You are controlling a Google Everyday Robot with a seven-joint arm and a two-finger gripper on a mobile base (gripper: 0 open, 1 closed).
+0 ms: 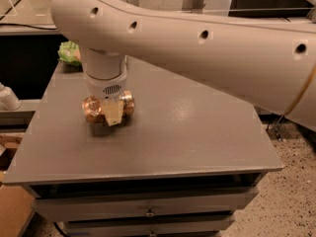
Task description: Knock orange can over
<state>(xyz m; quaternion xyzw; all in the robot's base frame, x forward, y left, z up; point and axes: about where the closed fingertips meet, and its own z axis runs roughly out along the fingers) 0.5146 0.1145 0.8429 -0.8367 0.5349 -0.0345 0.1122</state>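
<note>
My gripper (112,116) is hanging straight down over the left part of the grey table (197,132), covering the middle of the orange can (92,109). The can is showing only as two shiny copper bulges at 9 and 3 o'clock of my wrist, apparently lying on its side, with its top and label hidden. Whether my gripper is spread or clamping, I cannot tell. My thick pale arm (207,48) is stretching across from 3 o'clock, blocking the table's far edge and half hiding a green bag (68,52) at 11 o'clock, well apart from the can. Drawers (148,206) are being cut off below
</note>
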